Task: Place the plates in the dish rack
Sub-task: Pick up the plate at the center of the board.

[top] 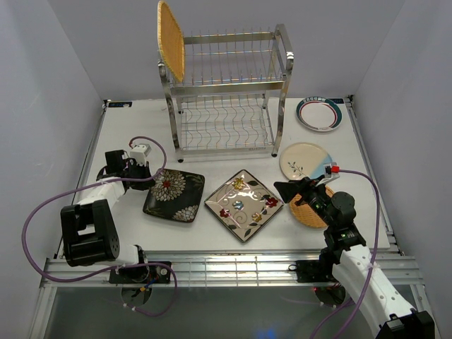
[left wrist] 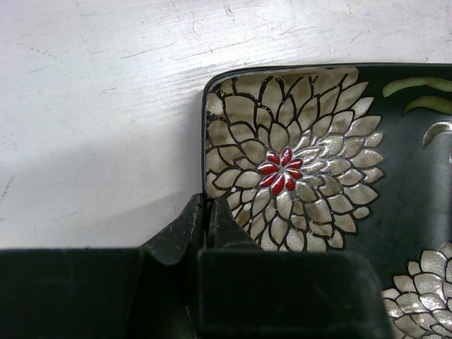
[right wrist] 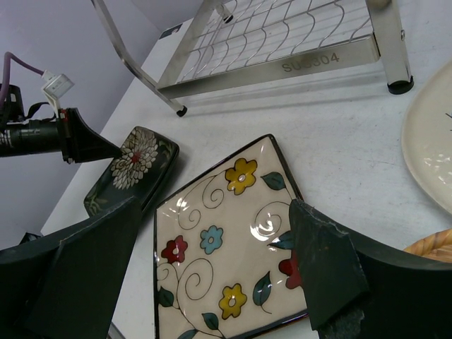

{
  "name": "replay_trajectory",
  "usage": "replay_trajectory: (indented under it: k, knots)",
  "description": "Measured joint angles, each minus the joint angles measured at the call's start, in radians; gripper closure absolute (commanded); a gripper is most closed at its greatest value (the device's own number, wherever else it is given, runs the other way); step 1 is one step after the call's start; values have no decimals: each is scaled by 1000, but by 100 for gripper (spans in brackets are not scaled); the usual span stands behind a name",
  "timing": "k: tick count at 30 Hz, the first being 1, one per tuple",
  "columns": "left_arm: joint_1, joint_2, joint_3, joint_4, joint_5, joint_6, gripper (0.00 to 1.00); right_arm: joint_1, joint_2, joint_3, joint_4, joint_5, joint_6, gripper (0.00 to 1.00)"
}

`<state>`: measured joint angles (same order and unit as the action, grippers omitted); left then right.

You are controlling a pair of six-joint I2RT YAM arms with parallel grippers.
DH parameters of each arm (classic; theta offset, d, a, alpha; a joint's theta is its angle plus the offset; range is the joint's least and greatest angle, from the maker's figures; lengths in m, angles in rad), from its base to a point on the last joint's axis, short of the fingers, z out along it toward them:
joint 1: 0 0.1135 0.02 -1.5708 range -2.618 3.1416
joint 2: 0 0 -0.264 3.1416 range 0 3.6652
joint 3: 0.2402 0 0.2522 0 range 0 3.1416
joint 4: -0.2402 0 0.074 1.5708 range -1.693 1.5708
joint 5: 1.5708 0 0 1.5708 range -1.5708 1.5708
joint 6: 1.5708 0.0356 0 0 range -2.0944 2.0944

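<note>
The plates (top: 319, 113): only one woven plate (top: 170, 40) stands in the dish rack (top: 226, 85), the rest lie on the table (top: 127, 131). Left fingers (left wrist: 180, 233) pinch the edge of the black plate (left wrist: 318, 162); right fingers (right wrist: 321, 261) are spread over the flowery cream plate (right wrist: 226, 233)

Left arm (top: 99, 192) and right arm (top: 367, 272): white tubular links joined by blocky black joint housings. A thin purple cable runs along each: the left cable (top: 25, 224) ends at a white plug (top: 140, 152), and the right cable (top: 378, 212) ends at a small red tag (top: 333, 169). The fingers (right wrist: 325, 261) are matte black, wedge-shaped and rough-edged.
</note>
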<state>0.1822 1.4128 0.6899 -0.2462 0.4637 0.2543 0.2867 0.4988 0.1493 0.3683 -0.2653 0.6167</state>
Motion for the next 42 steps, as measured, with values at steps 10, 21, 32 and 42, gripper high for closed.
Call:
replay_trajectory:
  k: [10, 21, 32, 42]
  knots:
    - [22, -18, 0, -20, 2, -6, 100, 0, -2, 0, 0, 0, 0, 10]
    - [73, -59, 0, -60, 16, -11, 100, 0, -2, 0, 0, 0, 0, 10]
    - [111, -77, 0, -50, -8, -23, 100, 0, -2, 0, 0, 0, 0, 10]
    - [127, -88, 0, -38, -18, -26, 98, 0, -2, 0, 0, 0, 0, 10]
